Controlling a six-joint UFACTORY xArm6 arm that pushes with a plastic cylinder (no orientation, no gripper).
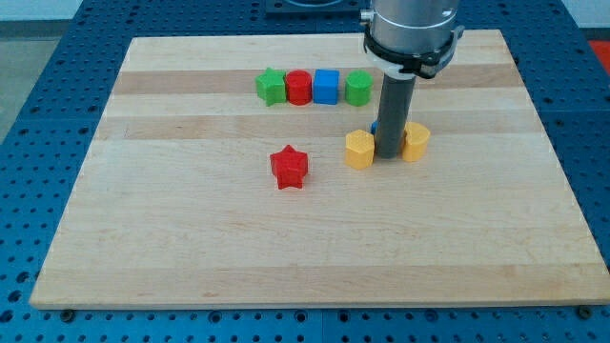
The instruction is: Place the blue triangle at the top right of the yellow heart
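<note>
My tip [390,155] was seen planted between two yellow blocks [358,150] [416,141] right of the table's centre, holding nothing. The blue triangle [376,127] was mostly hidden, a sliver just behind the rod. Glossy plastic blocks were noted on a pale wooden board [191,248].

Up toward 12 o'clock on the wooden board [191,248], four blocks sit in a tight row, side by side: green star [272,87], red cylinder [299,88], blue cube [326,87], then a green block [358,88] whose shape is hard to make out. Alone near the middle sits the red star [289,168], at 6 o'clock from the red cylinder. At 3 o'clock from that star, a yellow block [358,150], a hexagon. Blue perforated table [38,114] surrounds the board.
</note>
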